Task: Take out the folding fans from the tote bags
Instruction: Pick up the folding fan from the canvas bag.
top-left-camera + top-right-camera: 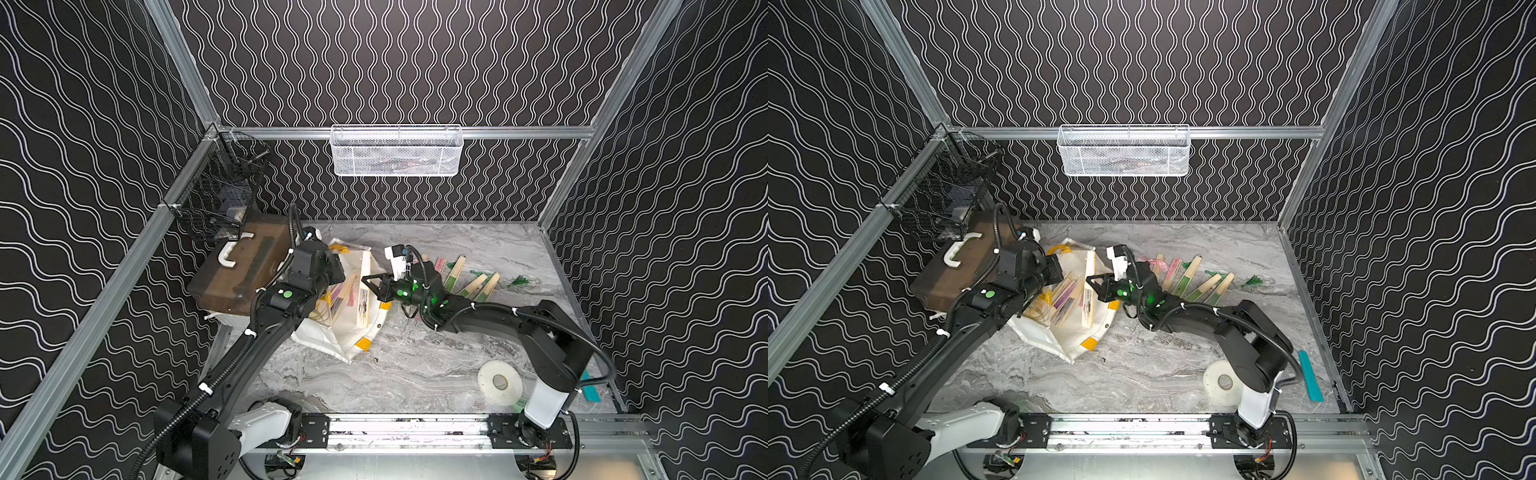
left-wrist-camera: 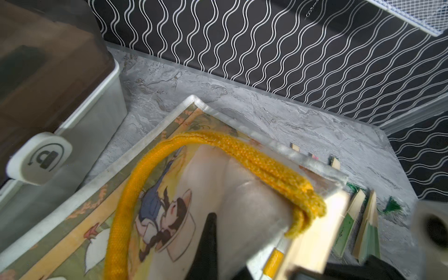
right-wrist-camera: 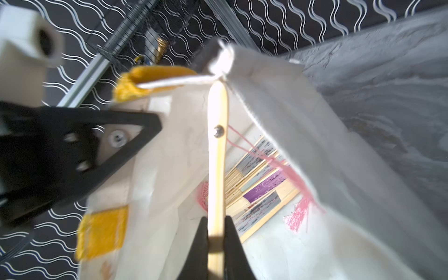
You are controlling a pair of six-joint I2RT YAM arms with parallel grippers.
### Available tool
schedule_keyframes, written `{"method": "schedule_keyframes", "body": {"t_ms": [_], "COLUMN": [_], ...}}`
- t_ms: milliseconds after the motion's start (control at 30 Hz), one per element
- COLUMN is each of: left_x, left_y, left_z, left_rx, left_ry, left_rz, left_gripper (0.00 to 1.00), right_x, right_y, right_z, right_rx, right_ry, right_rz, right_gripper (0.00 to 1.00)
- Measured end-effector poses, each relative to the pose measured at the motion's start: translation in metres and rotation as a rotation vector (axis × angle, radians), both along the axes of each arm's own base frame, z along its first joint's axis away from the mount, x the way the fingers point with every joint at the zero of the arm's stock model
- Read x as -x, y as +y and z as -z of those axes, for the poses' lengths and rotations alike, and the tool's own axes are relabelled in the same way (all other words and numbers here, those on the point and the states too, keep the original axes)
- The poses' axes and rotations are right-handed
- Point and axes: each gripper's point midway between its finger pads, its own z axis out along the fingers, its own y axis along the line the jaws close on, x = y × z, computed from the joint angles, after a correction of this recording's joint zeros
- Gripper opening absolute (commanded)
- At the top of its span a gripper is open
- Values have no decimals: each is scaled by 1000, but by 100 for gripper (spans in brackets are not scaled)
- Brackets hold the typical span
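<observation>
Because the left end effector (image 2: 211, 225), closed on the tote bag (image 1: 345, 336) rim at centre frame, holds the mouth open, the right end effector (image 3: 216, 225) clamps one fan (image 3: 217, 150) inside; removed fans (image 1: 473, 286) lie right of centre.

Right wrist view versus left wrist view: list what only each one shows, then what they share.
Only the right wrist: fans, purple and black-white, deep in the tote. Only the left wrist: the box beside the tote, the cartoon print on the tote's side, and loose fans on the table. Both: the tote and its yellow handle, and the right gripper shut on a pale fan.
</observation>
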Motion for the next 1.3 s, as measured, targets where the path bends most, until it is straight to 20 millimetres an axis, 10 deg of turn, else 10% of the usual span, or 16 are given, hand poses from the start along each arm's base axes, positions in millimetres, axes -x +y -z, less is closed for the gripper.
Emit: {"method": "schedule_keyframes", "body": {"t_ms": [633,1300], "left_x": [-5,-2], "left_y": [5,1], "left_z": [-20,-22], "left_rx": [-14,-10], "left_ry": [-52,-53], "left_rz": [-27,5], "left_gripper": [0,0], "right_x": [4,99], "right_y": [-159,-211], "right_z": [-83,99], "right_rx": [-19,304], "right_ry": [21,619], "right_rz": [232,64], "right_gripper": [7,8]}}
